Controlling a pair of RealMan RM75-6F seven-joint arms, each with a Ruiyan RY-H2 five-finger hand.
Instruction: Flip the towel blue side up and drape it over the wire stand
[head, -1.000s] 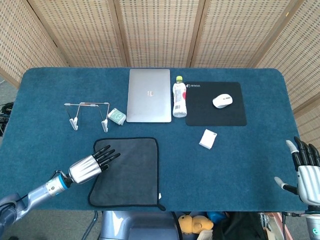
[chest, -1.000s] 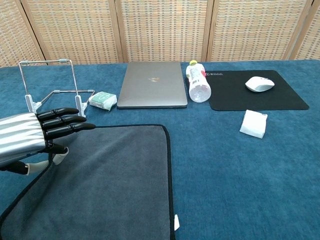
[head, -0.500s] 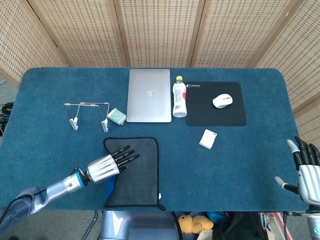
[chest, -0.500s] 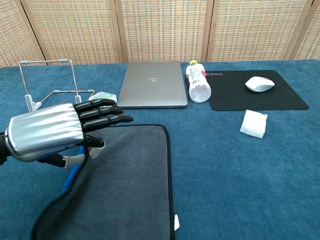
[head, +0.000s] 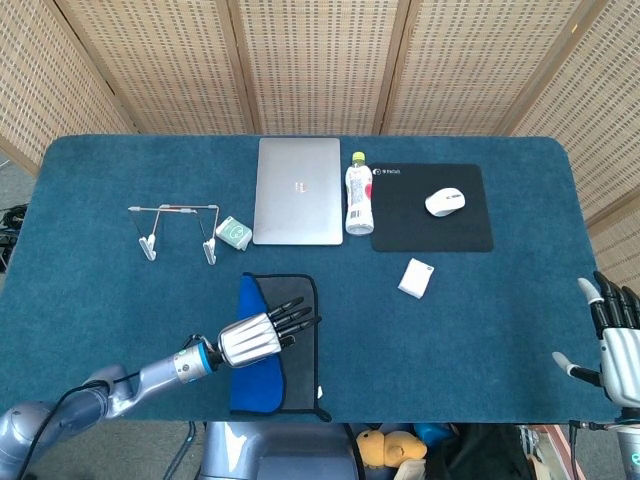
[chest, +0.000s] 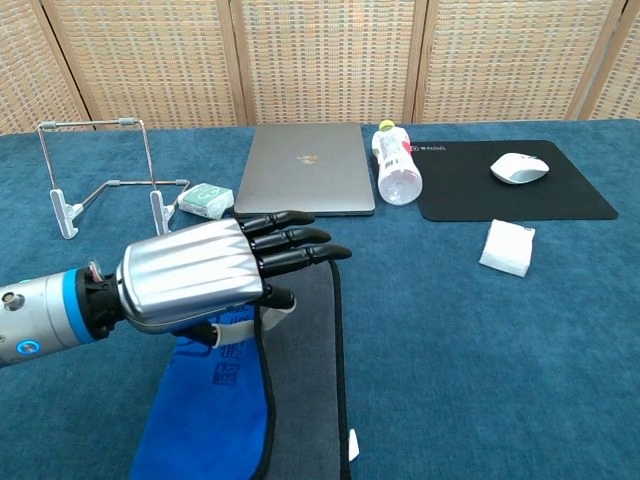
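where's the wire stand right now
In the head view, the wire stand stands on the table's left side, just left of the small green packet and the laptop.

right hand (head: 618, 340) cut by frame edge; towel (chest: 215, 410) partly hidden under left hand (chest: 215, 272)

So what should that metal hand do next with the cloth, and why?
Probably keep carrying the held edge rightward until the towel lies fully turned over. The left hand holds the towel's left edge above its middle, so blue shows on the left half while grey still faces up on the right. The wire stand is bare.
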